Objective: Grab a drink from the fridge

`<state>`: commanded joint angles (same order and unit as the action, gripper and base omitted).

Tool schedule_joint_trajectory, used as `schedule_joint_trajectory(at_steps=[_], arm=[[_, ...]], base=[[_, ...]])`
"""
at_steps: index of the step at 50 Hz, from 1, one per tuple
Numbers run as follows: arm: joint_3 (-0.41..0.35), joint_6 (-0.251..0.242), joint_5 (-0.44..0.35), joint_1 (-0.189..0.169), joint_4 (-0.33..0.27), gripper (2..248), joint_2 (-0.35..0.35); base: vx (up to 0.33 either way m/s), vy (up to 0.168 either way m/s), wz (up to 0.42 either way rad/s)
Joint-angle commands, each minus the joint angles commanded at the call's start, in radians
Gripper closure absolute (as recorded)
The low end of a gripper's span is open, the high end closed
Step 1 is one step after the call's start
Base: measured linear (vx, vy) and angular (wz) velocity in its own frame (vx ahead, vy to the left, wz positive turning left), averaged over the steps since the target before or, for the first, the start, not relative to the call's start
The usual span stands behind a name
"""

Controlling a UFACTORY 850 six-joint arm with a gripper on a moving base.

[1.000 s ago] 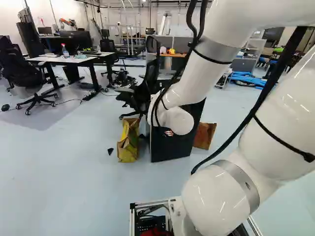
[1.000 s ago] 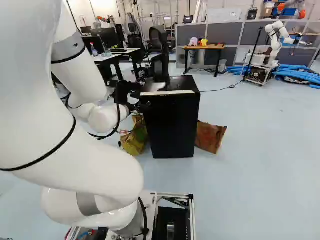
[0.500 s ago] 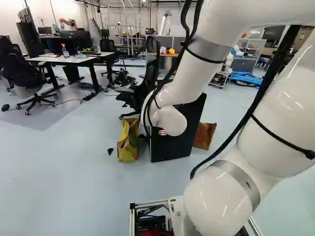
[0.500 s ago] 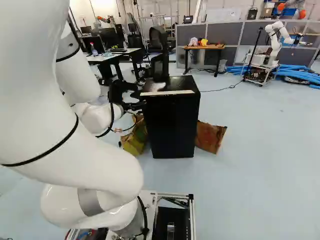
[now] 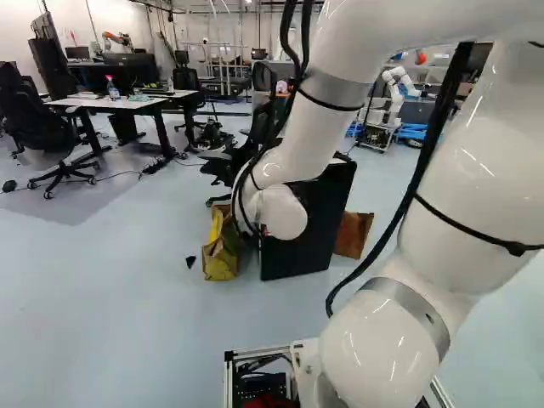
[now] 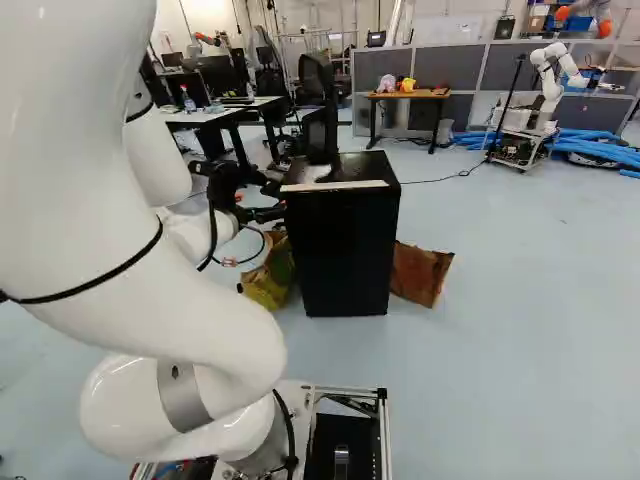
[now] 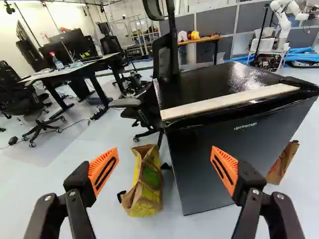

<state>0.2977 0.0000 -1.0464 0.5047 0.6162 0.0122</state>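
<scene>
In the right base view my gripper (image 6: 268, 203) is at the left edge of the black fridge (image 6: 346, 250), near its top. The fridge stands upright with its door shut, so its inside is hidden. A pale strip (image 6: 334, 186) lies along its top front edge. My arm covers part of the fridge (image 5: 308, 234) in the left base view. Seen from the wrist, the gripper (image 7: 165, 150) is open with nothing between its orange pads. Ahead of it are the fridge's left side edge and front door (image 7: 239, 154), with one finger over the door and the other over floor.
Paper bags stand on both sides of the fridge: a yellow-brown one (image 7: 147, 181) and a brown one (image 6: 421, 273). An office chair (image 7: 144, 107) is close behind the fridge's left side. Desks (image 5: 119, 104) stand farther back. Another robot (image 6: 552, 85) is beyond, near blue tubes.
In both base views my forearm has shifted left and a little down, and the gripper has turned and drawn slightly left of the fridge. Base and fridge have not moved.
</scene>
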Motion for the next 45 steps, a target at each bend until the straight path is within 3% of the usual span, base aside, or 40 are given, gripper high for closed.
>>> schedule_joint_trajectory(at_steps=[22, 45], arm=[[0.055, 0.0, -0.082, 0.068, 0.11, 3, 0.114], [0.137, 0.0, -0.17, 0.108, 0.227, 3, 0.251]], base=[[0.0, 0.0, 0.0], [0.0, 0.0, 0.0]])
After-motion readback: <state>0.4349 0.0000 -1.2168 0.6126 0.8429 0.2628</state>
